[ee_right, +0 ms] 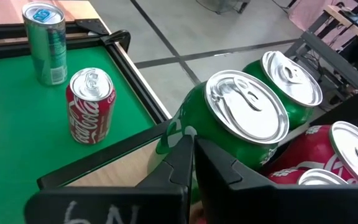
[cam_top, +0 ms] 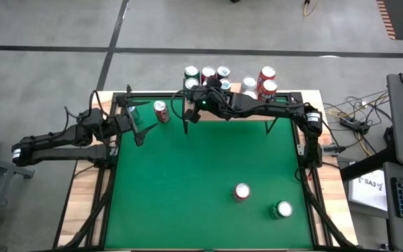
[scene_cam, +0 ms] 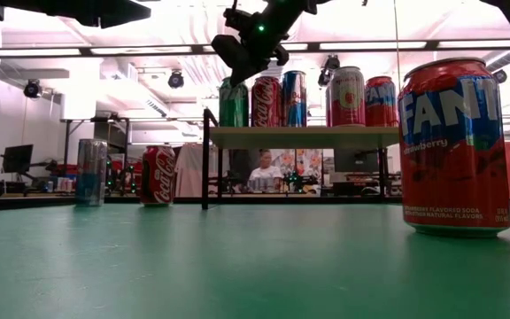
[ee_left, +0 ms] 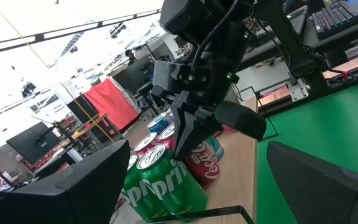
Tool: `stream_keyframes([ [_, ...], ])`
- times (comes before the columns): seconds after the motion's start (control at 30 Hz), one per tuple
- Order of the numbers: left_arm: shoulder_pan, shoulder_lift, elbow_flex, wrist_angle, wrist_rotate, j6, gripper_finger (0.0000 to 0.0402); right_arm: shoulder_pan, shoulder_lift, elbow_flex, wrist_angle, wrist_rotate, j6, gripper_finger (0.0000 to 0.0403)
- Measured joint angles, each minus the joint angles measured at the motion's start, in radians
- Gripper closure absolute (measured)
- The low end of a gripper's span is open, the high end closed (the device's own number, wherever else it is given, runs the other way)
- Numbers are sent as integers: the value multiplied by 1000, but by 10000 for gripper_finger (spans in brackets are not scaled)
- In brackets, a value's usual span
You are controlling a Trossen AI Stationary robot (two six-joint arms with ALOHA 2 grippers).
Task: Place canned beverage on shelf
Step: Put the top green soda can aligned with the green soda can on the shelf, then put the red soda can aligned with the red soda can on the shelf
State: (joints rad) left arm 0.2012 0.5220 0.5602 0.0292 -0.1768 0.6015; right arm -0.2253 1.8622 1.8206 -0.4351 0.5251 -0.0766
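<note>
Here, light wooden shelf (scene_cam: 304, 136) on black legs, cans on top, right tool (ee_right: 193, 163) clenched empty.

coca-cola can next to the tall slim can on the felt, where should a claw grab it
Grip the Coca-Cola can around the middle of its side wall, coming down from above. It stands upright and apart from the slim can, so there is room for fingers on both sides.

One camera hangs overhead, looking straight down on the whole green table (cam_top: 201, 175). Another sits at tabletop level, facing across to the shelf (scene_cam: 304, 136). Each wrist camera looks closely at the shelf's cans, which all four views share.
</note>
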Motion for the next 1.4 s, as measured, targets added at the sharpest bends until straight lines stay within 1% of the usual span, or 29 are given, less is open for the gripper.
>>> stream_keyframes([
  [0.17,0,0,0,0,0,3,39,8,-2,9,-2,2,5,394],
  [0.27,0,0,0,0,0,3,39,32,-7,37,-23,2,18,394],
  [0.4,0,0,0,0,0,3,39,77,-9,106,-109,-2,49,394],
  [0.63,0,0,0,17,1,-1,39,155,-10,244,-314,-25,175,394],
  [0.77,0,0,0,23,2,-9,39,180,-10,320,-443,-134,295,394],
  [0.9,0,2,0,23,2,-11,39,179,-10,371,-511,-266,482,394],
  [1.07,0,15,0,38,2,-12,39,168,-2,376,-561,-539,688,394],
  [1.13,0,23,0,47,2,-12,39,168,6,375,-609,-657,759,394],
  [1.2,0,33,0,56,2,-12,39,169,22,374,-670,-750,810,394],
  [1.27,0,46,0,61,3,-12,39,169,38,373,-768,-793,873,394],
  [1.4,0,68,0,83,2,-9,39,195,59,372,-1067,-816,1064,394],
])
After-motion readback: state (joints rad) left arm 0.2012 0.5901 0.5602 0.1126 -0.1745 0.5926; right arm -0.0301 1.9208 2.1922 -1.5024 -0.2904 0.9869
